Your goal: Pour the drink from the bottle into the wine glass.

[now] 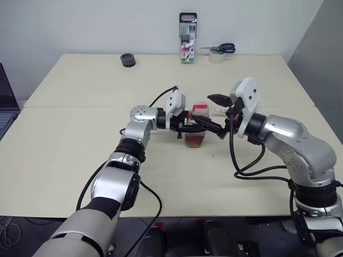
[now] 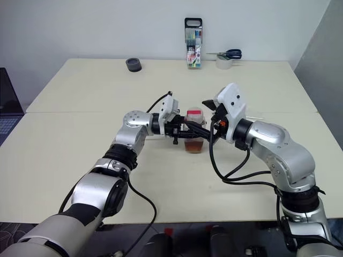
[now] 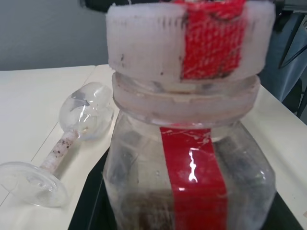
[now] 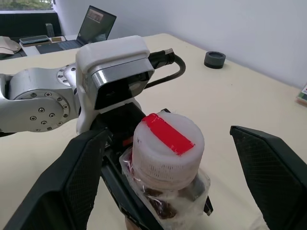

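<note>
Left tool (image 1: 199, 128) flanks bottle (image 2: 194, 131); cap (image 4: 167, 143) free.

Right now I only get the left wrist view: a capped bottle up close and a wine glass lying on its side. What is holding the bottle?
Observer: The left gripper is; its jaws are shut on the bottle, below the cap.
Operator: Is the other arm doing anything?
Observer: The right gripper has its jaws open on either side of the cap, not touching it.
Operator: Anything else on the table?
Observer: At the far edge, a marker case, a dark roll and scissors.
</note>
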You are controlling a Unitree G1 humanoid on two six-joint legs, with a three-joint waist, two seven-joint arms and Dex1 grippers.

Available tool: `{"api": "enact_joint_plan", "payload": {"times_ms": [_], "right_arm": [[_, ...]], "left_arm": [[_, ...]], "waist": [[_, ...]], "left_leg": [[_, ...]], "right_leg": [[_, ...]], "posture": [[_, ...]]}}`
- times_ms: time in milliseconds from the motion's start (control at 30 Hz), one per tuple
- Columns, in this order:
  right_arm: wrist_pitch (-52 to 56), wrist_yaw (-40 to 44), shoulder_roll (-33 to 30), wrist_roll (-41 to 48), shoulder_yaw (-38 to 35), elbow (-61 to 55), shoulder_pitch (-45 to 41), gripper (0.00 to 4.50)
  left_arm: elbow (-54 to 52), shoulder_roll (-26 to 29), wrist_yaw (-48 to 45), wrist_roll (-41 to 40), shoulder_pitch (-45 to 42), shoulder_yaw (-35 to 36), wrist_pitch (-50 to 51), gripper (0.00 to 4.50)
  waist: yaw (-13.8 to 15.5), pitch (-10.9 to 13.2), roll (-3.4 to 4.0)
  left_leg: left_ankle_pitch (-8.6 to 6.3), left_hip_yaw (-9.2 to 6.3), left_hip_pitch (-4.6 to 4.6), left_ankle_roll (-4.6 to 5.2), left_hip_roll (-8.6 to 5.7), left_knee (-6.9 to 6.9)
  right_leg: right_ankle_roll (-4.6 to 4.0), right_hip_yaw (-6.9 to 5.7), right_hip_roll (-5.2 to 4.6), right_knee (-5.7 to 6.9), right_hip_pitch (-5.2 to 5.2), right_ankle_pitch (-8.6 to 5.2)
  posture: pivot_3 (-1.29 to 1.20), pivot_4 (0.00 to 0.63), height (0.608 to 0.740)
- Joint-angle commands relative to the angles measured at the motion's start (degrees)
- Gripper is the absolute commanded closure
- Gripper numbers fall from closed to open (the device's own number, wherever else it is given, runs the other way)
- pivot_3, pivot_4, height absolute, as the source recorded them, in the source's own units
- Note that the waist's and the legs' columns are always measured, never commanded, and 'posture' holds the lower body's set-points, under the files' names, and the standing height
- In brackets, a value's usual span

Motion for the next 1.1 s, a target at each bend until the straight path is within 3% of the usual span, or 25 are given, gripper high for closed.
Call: {"api": "enact_joint_plan", "payload": {"times_ms": [33, 267, 867, 1100], "right_arm": [[-2.49, 1.09, 0.00, -0.92, -0.32, 0.18, -1.86, 0.55], [-3.17, 2.45, -0.08, -1.88, 0.47, 0.09, -1.60, 2.77], [-9.48, 3.21, -1.80, -6.95, 1.01, -4.27, -0.47, 2.79], [-5.42, 0.79, -1.22, -1.48, -5.58, -7.39, 2.19, 2.79]], "left_arm": [[-2.22, 0.16, -0.10, -0.34, -0.27, 0.18, -1.12, 2.85], [-2.56, 0.30, -0.01, -0.39, -0.03, 0.16, -1.07, 2.85], [-3.52, 0.41, 0.62, -0.60, 0.91, 0.30, -0.68, 2.85], [-3.49, 0.83, 1.58, -0.52, 1.12, 0.53, -0.66, 2.85]], "waist": [[0.01, 0.00, 0.00], [0.00, 0.00, 0.00], [0.01, 0.00, 0.00], [0.08, 0.00, 0.00]], "left_leg": [[0.00, 0.00, 0.00, 0.00, 0.00, 0.00], [0.00, 0.00, 0.00, -0.01, 0.01, -0.01], [0.01, -0.01, 0.00, -0.01, 0.01, 0.00], [0.00, -0.01, -0.01, -0.01, 0.00, 0.01]], "right_leg": [[0.00, 0.00, 0.00, 0.00, 0.00, 0.00], [0.00, 0.00, 0.00, 0.00, 0.00, 0.00], [0.00, -0.01, 0.00, -0.01, 0.00, 0.00], [0.00, 0.00, -0.01, 0.00, 0.00, 0.00]], "posture": [[0.00, 0.150, 0.740], [0.00, 0.150, 0.740], [0.00, 0.150, 0.740], [0.00, 0.150, 0.740]]}}
